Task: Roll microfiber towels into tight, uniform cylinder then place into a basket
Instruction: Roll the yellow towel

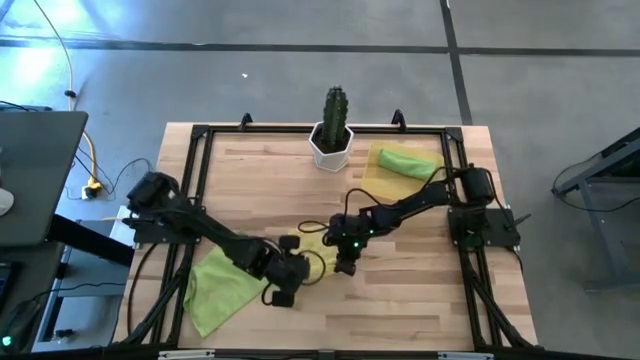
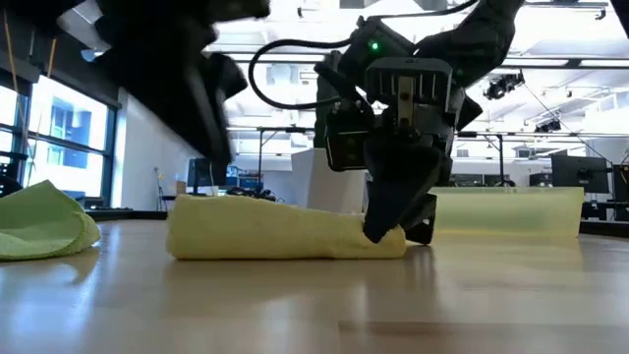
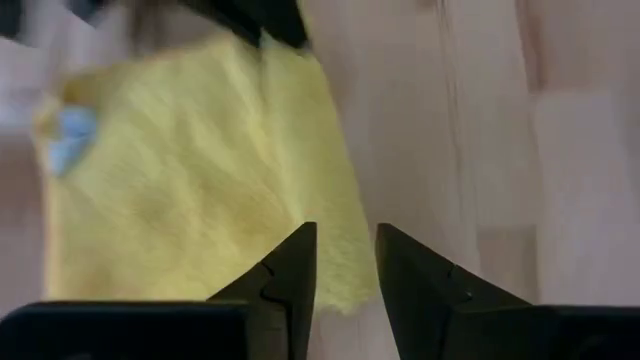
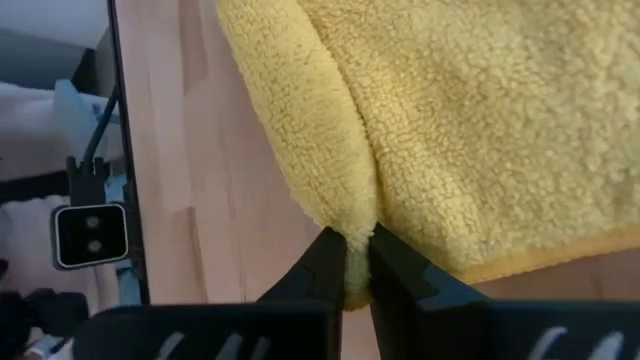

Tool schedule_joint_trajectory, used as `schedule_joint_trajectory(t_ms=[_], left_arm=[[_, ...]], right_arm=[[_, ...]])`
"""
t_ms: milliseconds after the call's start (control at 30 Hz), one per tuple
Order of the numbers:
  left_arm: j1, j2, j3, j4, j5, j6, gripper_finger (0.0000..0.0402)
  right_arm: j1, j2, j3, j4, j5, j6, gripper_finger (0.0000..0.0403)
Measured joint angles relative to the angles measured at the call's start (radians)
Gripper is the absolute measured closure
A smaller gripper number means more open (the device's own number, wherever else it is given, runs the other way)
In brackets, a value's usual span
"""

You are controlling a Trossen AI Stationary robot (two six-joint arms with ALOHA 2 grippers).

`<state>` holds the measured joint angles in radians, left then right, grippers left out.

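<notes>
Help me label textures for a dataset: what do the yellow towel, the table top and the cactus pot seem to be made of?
Yellow towel: soft microfiber-like cloth, matte; its nubby looped pile shows where the right gripper pinches it. Table top: pale wood planks, smooth with a slight sheen; grain and seams are visible. Cactus pot: white, rigid and faceted, perhaps ceramic or plastic; I cannot tell which.

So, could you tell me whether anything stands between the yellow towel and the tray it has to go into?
Nothing visible does: bare tabletop lies between the yellow towel, pinched by the right claw, and the tray. A rolled green towel already lies in it.
</notes>
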<state>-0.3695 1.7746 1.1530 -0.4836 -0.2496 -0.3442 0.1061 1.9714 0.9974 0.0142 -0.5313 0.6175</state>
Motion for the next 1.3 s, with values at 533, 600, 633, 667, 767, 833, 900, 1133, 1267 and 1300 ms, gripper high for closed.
schedule_joint_trajectory(t_ms=[533, 600, 633, 667, 767, 833, 900, 1133, 1267, 1300], left_arm=[[-0.004, 0.173, 0.003, 0.031, -0.015, -0.139, 0.0262], [-0.002, 0.172, 0.003, 0.027, 0.012, -0.159, 0.0266], [-0.002, 0.172, 0.003, 0.024, 0.021, -0.169, 0.0269], [-0.002, 0.172, 0.003, 0.024, 0.026, -0.173, 0.0272], [-0.001, 0.172, 0.003, 0.032, 0.072, -0.178, 0.0283], [0.006, 0.172, 0.002, 0.033, 0.108, -0.18, 0.0293], [0.01, 0.172, 0.001, 0.032, 0.127, -0.181, 0.0306], [0.021, 0.173, -0.002, 0.045, 0.159, -0.186, 0.0353], [0.032, 0.166, -0.021, 0.089, 0.201, -0.229, 0.037], [0.035, 0.163, -0.032, 0.106, 0.209, -0.241, 0.0373]], right_arm=[[-0.007, 0.0, 0.001, 0.002, -0.006, -0.044, 0.038], [-0.005, -0.002, 0.001, -0.004, -0.007, -0.099, 0.0364], [-0.003, -0.005, 0.001, -0.003, -0.006, -0.12, 0.0353], [-0.002, -0.009, 0.001, -0.003, -0.006, -0.141, 0.0341], [-0.001, -0.044, -0.001, -0.027, 0.004, -0.234, 0.0308], [0.003, -0.077, -0.002, -0.057, 0.024, -0.326, 0.0294], [0.024, -0.121, -0.002, -0.077, 0.099, -0.433, 0.029], [0.194, -0.234, -0.001, -0.106, 0.485, -0.787, 0.0311], [0.27, -0.228, 0.0, -0.083, 0.599, -0.843, 0.032], [0.281, -0.221, 0.0, -0.08, 0.612, -0.842, 0.032]])
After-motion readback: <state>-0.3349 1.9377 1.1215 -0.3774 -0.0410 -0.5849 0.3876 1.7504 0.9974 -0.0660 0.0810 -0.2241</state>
